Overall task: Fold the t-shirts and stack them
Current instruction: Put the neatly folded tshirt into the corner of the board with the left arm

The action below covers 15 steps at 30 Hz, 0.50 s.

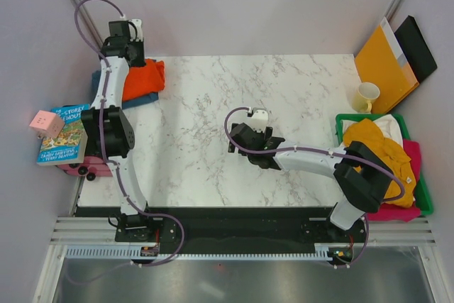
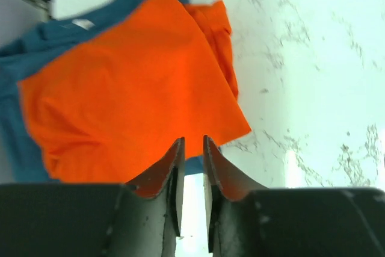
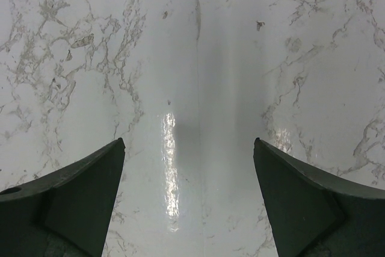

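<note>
Left gripper at the two stacked shirts, right gripper over the marble.

The left wrist view shows the left gripper [image 2: 192, 141]: its jaws are nearly together, with a thin slit of table between them and nothing gripped. The orange-red t-shirt [image 2: 132, 88] lies just beyond its tips, on top of the teal-blue t-shirt [image 2: 33, 49]; whether the tips touch the cloth is hard to tell. The right wrist view shows the right gripper [image 3: 189, 144] spread wide and empty above the table [image 3: 90, 58]. Only the top view shows the mustard yellow t-shirt [image 1: 379, 148], white t-shirt [image 1: 391, 125] and pink t-shirt [image 1: 412, 157], heaped in a green basket [image 1: 340, 120] well to the right of that gripper.
</note>
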Available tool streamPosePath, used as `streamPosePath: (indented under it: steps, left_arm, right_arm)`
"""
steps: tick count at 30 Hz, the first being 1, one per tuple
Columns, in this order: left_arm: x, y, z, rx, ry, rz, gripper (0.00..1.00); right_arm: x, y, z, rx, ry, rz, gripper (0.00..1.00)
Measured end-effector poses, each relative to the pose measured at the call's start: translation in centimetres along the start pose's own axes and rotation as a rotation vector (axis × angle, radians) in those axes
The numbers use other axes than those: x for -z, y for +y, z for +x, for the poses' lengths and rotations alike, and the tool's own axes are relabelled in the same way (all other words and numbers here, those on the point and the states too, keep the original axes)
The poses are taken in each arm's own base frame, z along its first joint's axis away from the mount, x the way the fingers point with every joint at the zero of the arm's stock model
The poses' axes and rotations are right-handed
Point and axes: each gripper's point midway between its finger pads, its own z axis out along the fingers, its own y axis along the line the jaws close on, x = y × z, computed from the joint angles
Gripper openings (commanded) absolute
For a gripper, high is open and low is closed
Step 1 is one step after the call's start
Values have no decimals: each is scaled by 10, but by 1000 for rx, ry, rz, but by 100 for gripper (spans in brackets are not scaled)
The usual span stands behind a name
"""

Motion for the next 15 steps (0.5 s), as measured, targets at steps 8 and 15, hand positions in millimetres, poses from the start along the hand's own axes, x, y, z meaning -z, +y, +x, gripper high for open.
streamPosePath:
  steps: [8,15]
  left_arm:
    - [-63,-23,90,11,248,90,27]
    - [-80,-29,143,20,406,105,27]
  right_arm:
    - [0,0,0,1,1,2,95]
    - [0,-2,1,5,5,6,95]
